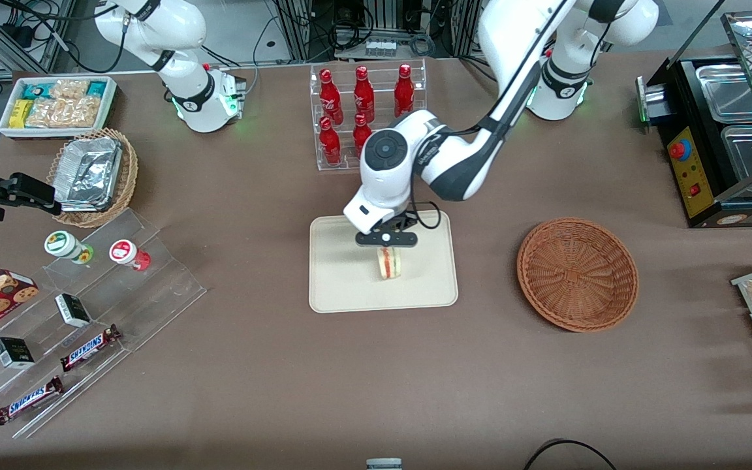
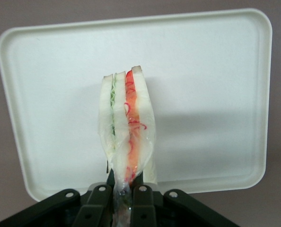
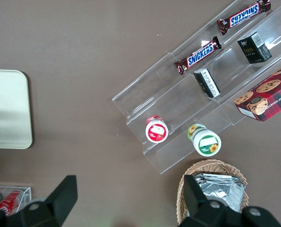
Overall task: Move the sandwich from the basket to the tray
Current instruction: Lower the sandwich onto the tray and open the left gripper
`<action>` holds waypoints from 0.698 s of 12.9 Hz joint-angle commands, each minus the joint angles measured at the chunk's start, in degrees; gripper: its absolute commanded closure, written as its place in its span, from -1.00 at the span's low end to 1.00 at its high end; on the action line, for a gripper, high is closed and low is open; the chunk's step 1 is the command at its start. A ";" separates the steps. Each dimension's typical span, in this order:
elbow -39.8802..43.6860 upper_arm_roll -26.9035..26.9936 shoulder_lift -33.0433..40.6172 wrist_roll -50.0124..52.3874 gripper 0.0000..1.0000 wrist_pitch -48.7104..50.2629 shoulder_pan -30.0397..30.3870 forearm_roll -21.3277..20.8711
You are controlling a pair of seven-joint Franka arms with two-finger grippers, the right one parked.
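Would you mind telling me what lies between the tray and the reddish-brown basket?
Only bare brown tablecloth, as the front view shows, separates the tray from the basket. The hand holds the sandwich over the tray.

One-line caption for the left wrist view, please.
Gripper shut on the wrapped sandwich, holding it above the cream tray.

Beneath my gripper [image 1: 387,251] spreads a wide table covered in matte brown cloth [image 1: 284,391], evenly lit with soft shadows, and past its edge farthest from the front camera a pale grey floor [image 1: 245,19] carries black cables [image 1: 265,39] and metal frame racks [image 1: 299,29].
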State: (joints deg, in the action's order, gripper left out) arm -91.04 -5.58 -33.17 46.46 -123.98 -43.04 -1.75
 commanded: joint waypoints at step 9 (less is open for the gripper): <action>1.40 1.01 -5.33 1.70 -0.02 -3.28 -1.87 -3.26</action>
State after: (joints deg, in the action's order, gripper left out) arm -91.02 -5.11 -37.45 46.97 -126.59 -44.20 -3.78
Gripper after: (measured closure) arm 0.855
